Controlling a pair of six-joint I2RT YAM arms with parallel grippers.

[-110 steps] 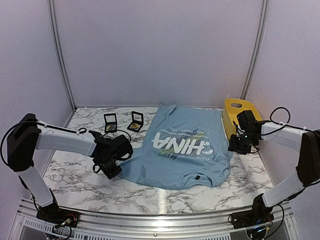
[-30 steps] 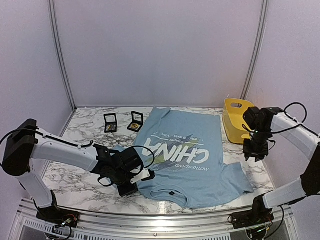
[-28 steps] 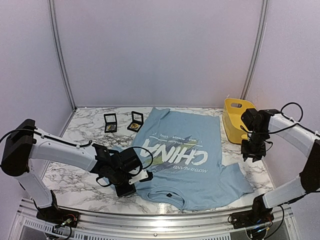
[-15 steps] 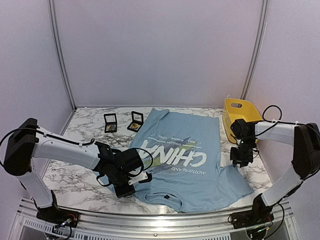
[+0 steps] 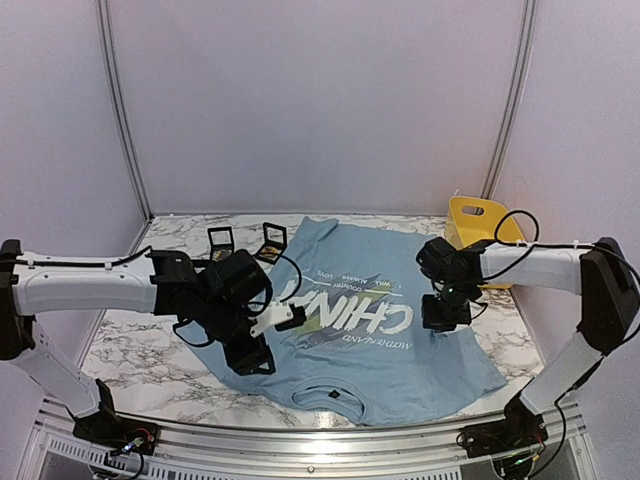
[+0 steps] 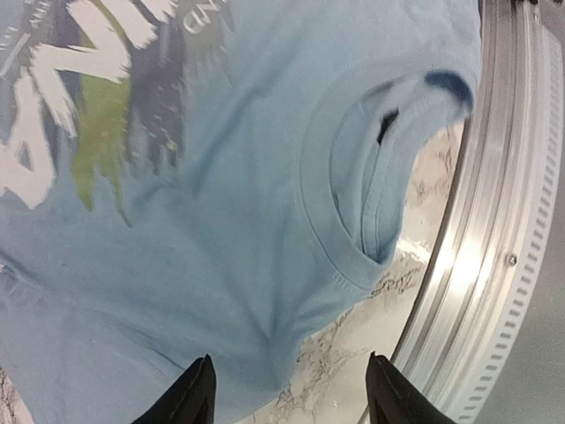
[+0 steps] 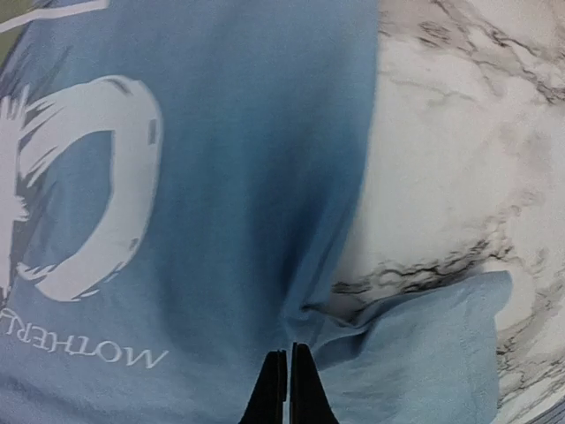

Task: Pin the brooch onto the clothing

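Zero pinning done: no brooch shows on the light blue short-sleeved "CHINA" T-shirt (image 5: 390, 365).
Shirt: spread flat on the white marble tabletop (image 5: 150, 350), collar toward the arms.
Brooch: I'd guess it's the gold bit in a small black open box (image 5: 270, 241) at the far left, well apart from both claws.
Left gripper (image 6: 291, 384): fingers spread, empty, over the shoulder beside the collar.
Right gripper (image 7: 284, 380): fingers pressed together at the sleeve crease; can't tell if cloth's nipped.
Left to do: fetch it, pin it.

Matt cloth T-shirt (image 5: 400, 365); glossy marbled tabletop (image 5: 140, 360); brushed metal rail (image 6: 494, 221)
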